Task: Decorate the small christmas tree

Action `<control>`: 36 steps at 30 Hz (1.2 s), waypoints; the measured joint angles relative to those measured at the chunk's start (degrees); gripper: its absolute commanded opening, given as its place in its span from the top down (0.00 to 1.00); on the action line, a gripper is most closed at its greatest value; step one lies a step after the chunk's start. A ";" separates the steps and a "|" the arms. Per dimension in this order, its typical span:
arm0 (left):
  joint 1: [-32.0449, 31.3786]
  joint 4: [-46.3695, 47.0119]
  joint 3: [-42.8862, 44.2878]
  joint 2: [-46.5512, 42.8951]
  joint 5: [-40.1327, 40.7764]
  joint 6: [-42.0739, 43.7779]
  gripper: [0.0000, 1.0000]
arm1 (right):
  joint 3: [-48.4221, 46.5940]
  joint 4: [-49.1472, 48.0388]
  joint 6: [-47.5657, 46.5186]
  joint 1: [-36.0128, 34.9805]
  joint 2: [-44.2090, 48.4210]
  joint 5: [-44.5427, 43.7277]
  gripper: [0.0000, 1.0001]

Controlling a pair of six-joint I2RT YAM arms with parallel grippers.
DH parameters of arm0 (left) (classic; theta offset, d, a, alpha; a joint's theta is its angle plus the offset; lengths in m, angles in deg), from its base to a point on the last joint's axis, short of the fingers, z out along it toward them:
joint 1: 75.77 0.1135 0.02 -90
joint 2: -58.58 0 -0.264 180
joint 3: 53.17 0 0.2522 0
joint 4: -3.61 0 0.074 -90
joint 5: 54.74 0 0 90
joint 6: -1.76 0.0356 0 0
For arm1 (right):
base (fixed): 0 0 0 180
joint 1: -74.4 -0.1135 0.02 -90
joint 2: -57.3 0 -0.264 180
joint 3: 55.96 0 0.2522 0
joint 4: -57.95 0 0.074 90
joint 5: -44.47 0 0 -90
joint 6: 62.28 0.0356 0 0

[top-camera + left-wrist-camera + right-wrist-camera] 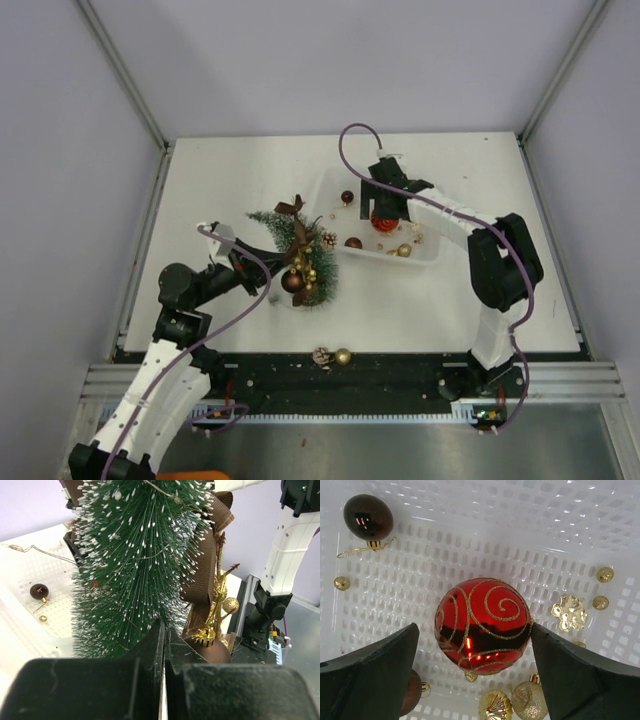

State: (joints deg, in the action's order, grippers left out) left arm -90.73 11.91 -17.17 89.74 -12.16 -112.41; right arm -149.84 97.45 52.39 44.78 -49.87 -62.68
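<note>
Centrally, the small christmas tree (300, 250), dark green frosted bristles hung with brown ribbon, sits on the white bench (230, 170) just left of the white perforated tray (425, 255). The left hand (164, 630) is clenched beside its branches. The right hand (474, 627) is released, straddling a red gold-swirled bauble (482, 622) in the tray.

My overhead camera sits high behind the arm bases and takes in the whole worktop (230, 180) around the white tray (428, 256). The left wrist camera is pressed close to the small christmas tree (135, 570), just beside the tray. The right wrist camera looks straight down into the tray, very near a red bauble (482, 625). All three views share the tray.
</note>
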 measured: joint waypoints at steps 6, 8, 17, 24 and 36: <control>-1.36 1.49 0.39 1.77 -1.42 -0.46 1.00 | 1.01 -1.20 -0.07 0.28 -1.11 -0.09 0.21; -1.77 1.81 0.79 2.14 -1.68 -0.83 1.00 | 1.01 -1.29 -0.11 0.31 -1.42 -0.07 0.25; -2.12 2.34 1.03 2.10 -1.84 -1.29 1.00 | 1.01 -1.75 -0.24 0.31 -1.44 0.00 0.39; -2.12 2.34 1.01 1.29 -1.86 -1.33 1.00 | 0.92 -1.66 -0.96 0.31 2.60 2.38 0.40; -2.29 2.38 0.37 0.17 -1.81 -1.51 1.00 | -13.70 -10.84 0.11 -1.88 23.56 19.52 0.39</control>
State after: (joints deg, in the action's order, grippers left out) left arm -93.02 14.29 -16.80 89.91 -13.97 -113.91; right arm -163.54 86.61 52.50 42.90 -26.31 -43.16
